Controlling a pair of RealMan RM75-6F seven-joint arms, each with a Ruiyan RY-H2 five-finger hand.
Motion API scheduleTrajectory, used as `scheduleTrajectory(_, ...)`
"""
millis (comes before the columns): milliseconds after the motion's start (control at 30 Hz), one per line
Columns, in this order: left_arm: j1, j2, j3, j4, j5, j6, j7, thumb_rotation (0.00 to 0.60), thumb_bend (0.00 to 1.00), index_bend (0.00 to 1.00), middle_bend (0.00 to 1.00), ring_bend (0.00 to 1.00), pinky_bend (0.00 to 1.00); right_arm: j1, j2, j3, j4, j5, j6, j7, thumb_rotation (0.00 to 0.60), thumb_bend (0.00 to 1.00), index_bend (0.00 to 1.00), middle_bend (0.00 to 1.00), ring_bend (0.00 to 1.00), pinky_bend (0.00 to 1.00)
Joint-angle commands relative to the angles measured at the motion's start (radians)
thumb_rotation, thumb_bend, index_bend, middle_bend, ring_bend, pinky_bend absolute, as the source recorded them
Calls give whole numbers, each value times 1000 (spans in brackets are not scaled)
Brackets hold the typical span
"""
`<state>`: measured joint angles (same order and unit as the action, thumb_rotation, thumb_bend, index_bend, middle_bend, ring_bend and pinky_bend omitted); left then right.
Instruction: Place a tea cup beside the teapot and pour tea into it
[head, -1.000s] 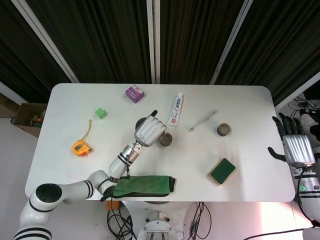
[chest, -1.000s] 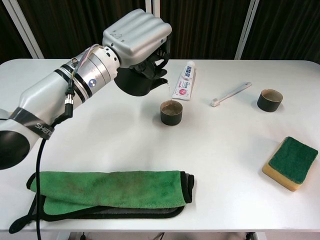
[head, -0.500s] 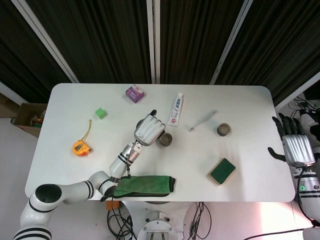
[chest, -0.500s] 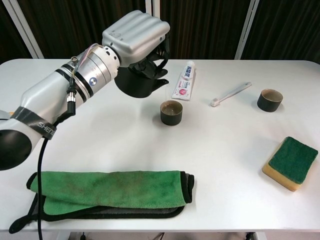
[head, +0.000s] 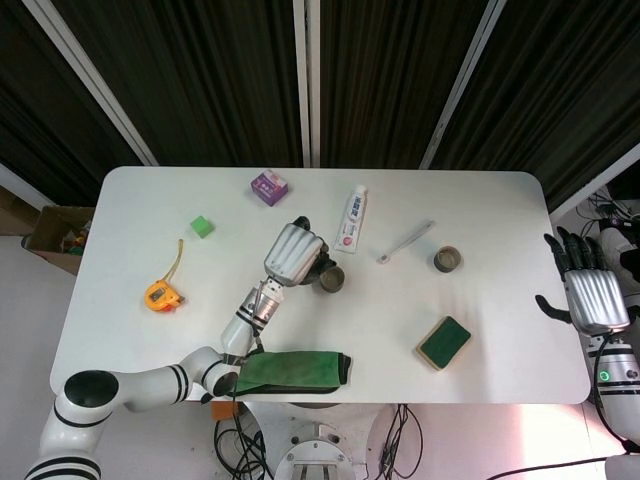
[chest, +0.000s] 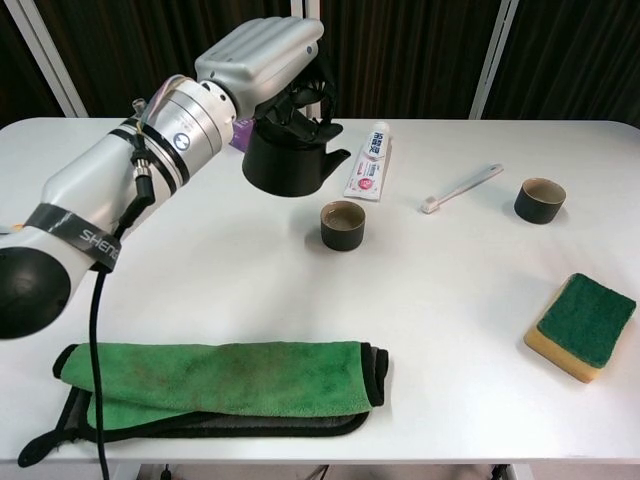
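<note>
Left hand (chest: 262, 62): fingers curled over the top of the black teapot (chest: 290, 160), holding it level above the table (chest: 450, 330), spout toward the toothpaste tube (chest: 368, 174). Tea cup (chest: 343, 224): upright, just below and to the right of those fingers, apart from the teapot. Second cup (chest: 540, 200), toothbrush (chest: 461, 187) and sponge (chest: 581, 325): well to the right. Green cloth (chest: 225, 383): along the near edge, under the forearm. Right hand (head: 590, 292): past the table's right edge, fingers spread, holding nothing.
</note>
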<state>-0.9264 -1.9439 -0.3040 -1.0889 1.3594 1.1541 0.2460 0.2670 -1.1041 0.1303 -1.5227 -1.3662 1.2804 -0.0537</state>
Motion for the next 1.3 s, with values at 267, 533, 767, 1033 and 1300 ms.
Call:
scheduleTrajectory(267, 64, 17, -4, -30, -44, 17, -129, 600, 285, 1000, 1000, 1000, 413, 9, -5, -1, -8, -1, -9, -18, 600, 194, 0, 0, 0, 0)
scheduleTrajectory(533, 124, 34, 30, 9, -50, 19, -235, 600, 285, 1000, 1000, 1000, 413, 13, -6, -2, -26, 2, -12, -48, 600, 194, 0, 0, 0, 0)
scheduleTrajectory(767, 161, 47, 57, 62, -24, 32, -342, 600, 284, 1000, 1000, 1000, 410, 15, -8, -2, -41, 3, -10, -69, 600, 194, 0, 0, 0, 0)
scheduleTrajectory(1033, 199, 34, 88, 162, 5, 46, -478, 600, 277, 1000, 1000, 1000, 425, 16, -1, -3, -57, 9, -12, -91, 600, 194, 0, 0, 0, 0)
scheduleTrajectory(1300, 217, -13, 114, 302, 31, 54, -537, 600, 276, 1000, 1000, 1000, 420, 23, -5, -4, -60, 17, -26, -103, 600, 195, 0, 0, 0, 0)
